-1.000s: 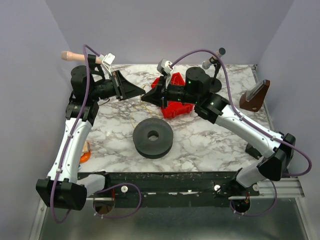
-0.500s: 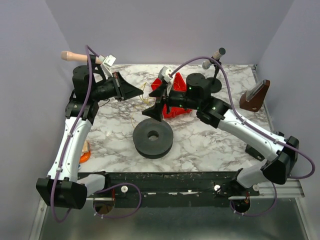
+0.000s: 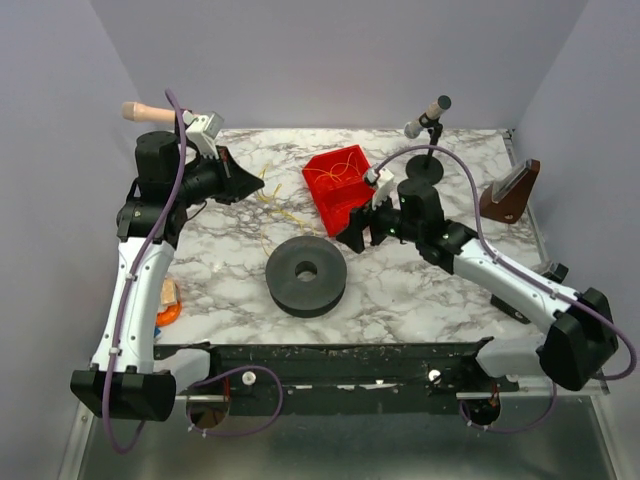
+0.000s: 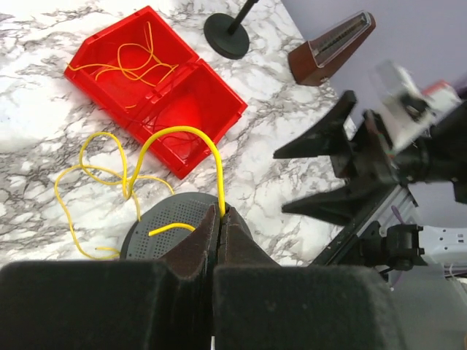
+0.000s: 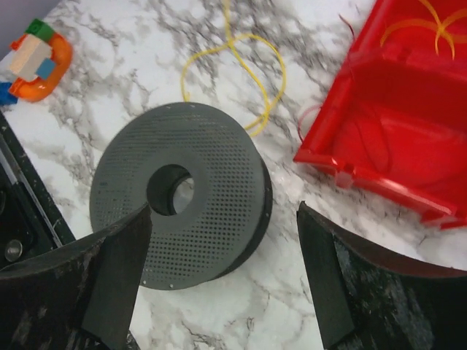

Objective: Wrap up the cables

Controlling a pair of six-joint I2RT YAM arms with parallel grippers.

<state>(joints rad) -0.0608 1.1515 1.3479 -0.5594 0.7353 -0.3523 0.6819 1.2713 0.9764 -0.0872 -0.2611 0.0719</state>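
One red two-compartment plastic bin (image 4: 193, 102), one dark grey perforated spool (image 5: 211, 182), one brown metronome (image 3: 510, 192), one black microphone stand (image 4: 226, 36), several tangled thin yellow cables (image 4: 179, 130)

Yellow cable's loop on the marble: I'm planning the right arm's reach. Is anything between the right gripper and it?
Partly. In the right wrist view the grey spool lies below the open right gripper, with the yellow cable looped just beyond it. From above, the direct line seems to skirt the spool's far edge.

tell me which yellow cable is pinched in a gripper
The cable arching over the table, clamped in the left gripper; the other cables lie loose inside the red bin.
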